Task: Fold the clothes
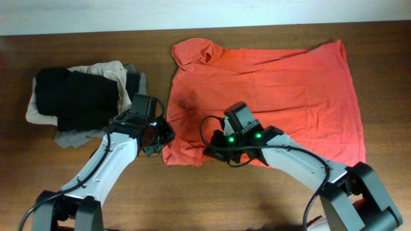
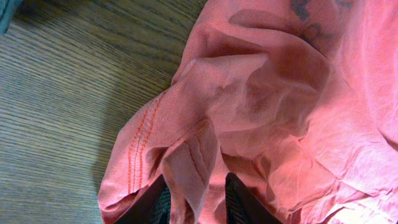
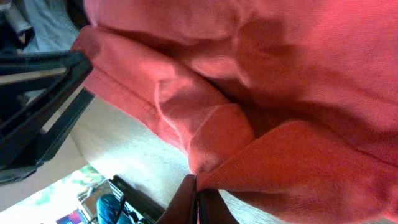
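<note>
Overhead view: the red-orange short-sleeved cotton T-shirt point(image 1: 270, 90) lies spread flat on the brown wooden table point(image 1: 192, 199), collar toward the far left. A pile of folded black, beige and grey garments point(image 1: 70, 99) sits just beside it on the left. Both arms meet the shirt along its near-left edge, the left gripper point(image 1: 156, 136) at the corner and the right gripper point(image 1: 218, 149) a little further along the hem.

Left wrist view: the left gripper point(image 2: 194, 202) has its jaws on either side of a raised ridge of stitched hem. Cloth shows through the gap but lies beyond the fingers, so it looks part open and empty.

Right wrist view: the right gripper point(image 3: 196, 208) has its jaws pressed nearly together, pinching the shirt's edge, with cloth draping away from the pinch over pale wood.

Judged from this, the step in hand is taking hold of the near-left edge for a first fold. The next move calls for the right gripper to open and let go of the cloth while the left arm stays put
</note>
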Controlling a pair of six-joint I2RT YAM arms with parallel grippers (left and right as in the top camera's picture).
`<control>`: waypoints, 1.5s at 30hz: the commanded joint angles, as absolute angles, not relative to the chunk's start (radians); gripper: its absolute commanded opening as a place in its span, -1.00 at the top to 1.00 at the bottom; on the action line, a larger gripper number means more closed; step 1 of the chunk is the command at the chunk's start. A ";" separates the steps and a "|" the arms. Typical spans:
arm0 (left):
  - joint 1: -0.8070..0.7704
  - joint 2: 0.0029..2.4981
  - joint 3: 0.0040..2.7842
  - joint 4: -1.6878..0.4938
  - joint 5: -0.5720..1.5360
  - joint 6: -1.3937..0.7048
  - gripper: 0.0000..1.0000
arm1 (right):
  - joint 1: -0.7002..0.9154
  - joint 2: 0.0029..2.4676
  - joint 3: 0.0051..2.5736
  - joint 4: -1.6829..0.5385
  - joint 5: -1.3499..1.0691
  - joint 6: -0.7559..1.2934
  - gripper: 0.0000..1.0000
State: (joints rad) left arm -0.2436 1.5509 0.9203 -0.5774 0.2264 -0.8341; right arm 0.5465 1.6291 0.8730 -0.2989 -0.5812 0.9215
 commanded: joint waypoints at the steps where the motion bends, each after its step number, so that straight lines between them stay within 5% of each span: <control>1: -0.239 1.559 0.931 -0.575 0.208 -0.820 0.42 | 0.497 1.611 0.870 -0.311 -0.579 0.976 0.92; 22: -0.239 1.559 0.931 -0.575 0.194 -0.813 0.42 | 0.409 1.626 0.870 -0.286 -0.480 1.078 0.91; 30: -0.239 1.559 0.931 -0.576 0.175 -0.780 0.44 | 0.378 1.626 0.870 -0.240 -0.533 0.720 0.43; 37: -0.239 1.559 0.931 -0.576 0.175 -0.768 0.42 | 0.387 1.626 0.870 -0.412 -0.636 0.700 -0.02; 45: -0.239 1.559 0.931 -0.575 0.175 -0.768 0.42 | 0.466 1.626 0.869 -0.402 -0.637 0.716 -0.06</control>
